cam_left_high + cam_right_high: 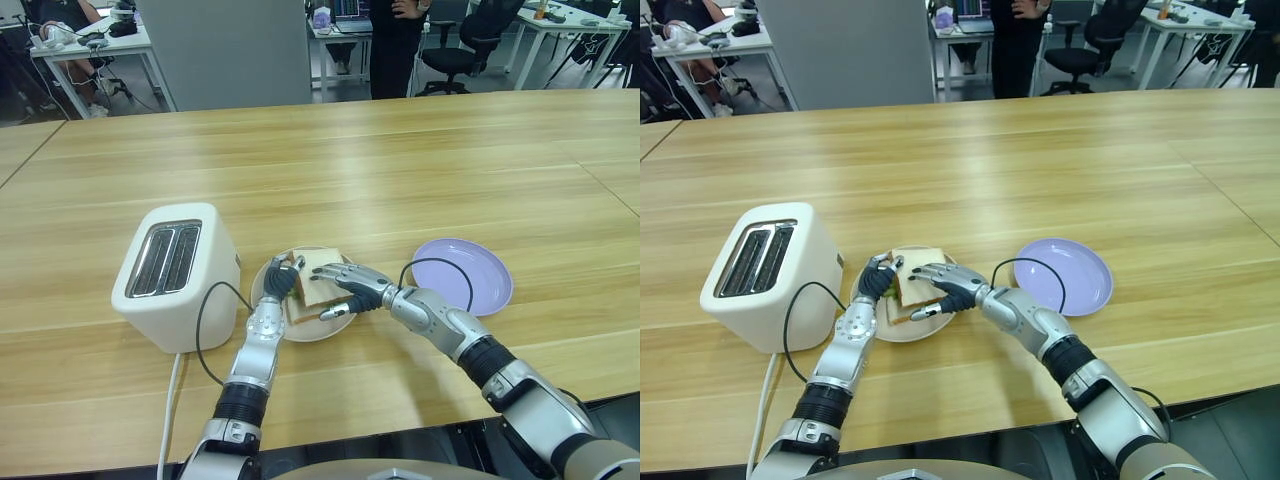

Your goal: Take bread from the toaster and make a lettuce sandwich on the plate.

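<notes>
A white toaster [175, 272] with two empty slots stands at the left of the table. Beside it, a pale plate [318, 333] carries a stack of bread slices [318, 270]; a bit of green lettuce [893, 293] peeks out at the stack's left edge. My left hand [281, 279] rests at the left side of the stack with fingers curled against the bread. On top of the stack lies my right hand [350, 287], fingers spread flat over the upper slice.
An empty purple plate [462, 274] sits to the right of the sandwich plate. A black cable [205, 330] loops out from my left forearm beside the toaster. Desks and office chairs stand behind the table.
</notes>
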Motion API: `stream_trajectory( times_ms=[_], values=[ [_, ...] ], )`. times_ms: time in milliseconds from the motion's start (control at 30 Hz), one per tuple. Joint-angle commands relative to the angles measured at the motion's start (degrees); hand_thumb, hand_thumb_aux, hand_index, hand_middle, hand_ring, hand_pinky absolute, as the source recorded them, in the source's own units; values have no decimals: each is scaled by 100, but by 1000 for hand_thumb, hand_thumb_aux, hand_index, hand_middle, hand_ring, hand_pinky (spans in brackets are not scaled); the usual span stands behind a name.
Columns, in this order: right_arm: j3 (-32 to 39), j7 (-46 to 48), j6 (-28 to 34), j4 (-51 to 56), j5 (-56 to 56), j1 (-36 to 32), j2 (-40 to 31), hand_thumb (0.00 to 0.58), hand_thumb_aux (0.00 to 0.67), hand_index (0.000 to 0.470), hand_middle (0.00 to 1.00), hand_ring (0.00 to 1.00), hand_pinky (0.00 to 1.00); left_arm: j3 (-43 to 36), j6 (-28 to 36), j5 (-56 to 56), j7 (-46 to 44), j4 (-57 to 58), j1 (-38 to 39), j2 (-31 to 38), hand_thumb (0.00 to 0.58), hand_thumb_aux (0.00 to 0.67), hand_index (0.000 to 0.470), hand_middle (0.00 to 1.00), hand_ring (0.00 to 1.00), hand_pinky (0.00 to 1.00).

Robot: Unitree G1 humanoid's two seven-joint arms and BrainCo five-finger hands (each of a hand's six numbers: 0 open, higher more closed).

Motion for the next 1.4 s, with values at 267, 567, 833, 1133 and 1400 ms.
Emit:
stream_trajectory(
  times_ms=[267, 567, 833, 1133, 1400],
  values=[
    [519, 542, 49, 333, -271, 323, -150, 0, 0, 0, 0, 0, 0, -1481, 2177, 3289, 651, -1422, -185, 464, 0, 0, 0, 494, 494, 494],
    [584, 465, 121, 309, -378, 396, -147, 0, 0, 0, 0, 0, 0, -1797, 2676, 5403, 1417, -2635, -215, 657, 0, 0, 0, 459, 459, 459],
    [478, 467, 302, -124, -339, 530, -71, 0, 0, 0, 0, 0, 0, -1634, 2352, 5258, 1642, -2904, 107, 486, 0, 0, 0, 435, 435, 435],
    [-683, 1372, 1516, -3159, 724, 1135, -167, 0, 0, 0, 0, 0, 0, -958, 1370, 4088, 1854, -4201, 885, 190, 0, 0, 0, 102, 102, 102],
    [-1770, 1911, 2557, -4987, 2127, 1916, -144, 0, 0, 0, 0, 0, 0, -561, -61, 2287, 1553, -5091, 1857, 14, 0, 0, 0, 0, 0, 0]
  ],
)
